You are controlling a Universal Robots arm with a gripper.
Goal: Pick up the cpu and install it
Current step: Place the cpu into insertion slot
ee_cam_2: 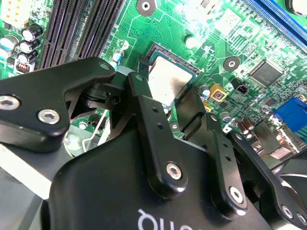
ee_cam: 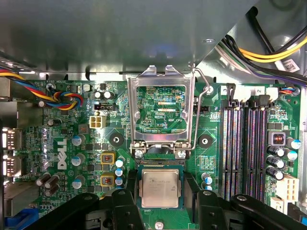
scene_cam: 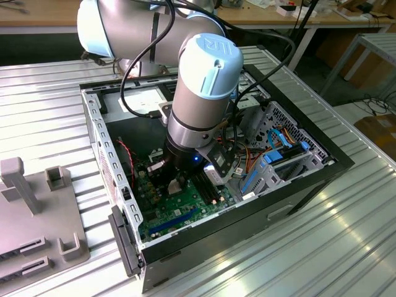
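Flanking the cpu [ee_cam: 160,188] in its mobo socket [ee_cam: 160,165], claw [ee_cam: 160,176] gripping or loose, can't tell, contact pts hidden.

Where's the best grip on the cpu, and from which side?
By its two opposite thin edges, straight from above. The cpu lies flat, face up, in the socket; the open load frame stands at a third edge, blocking that side.
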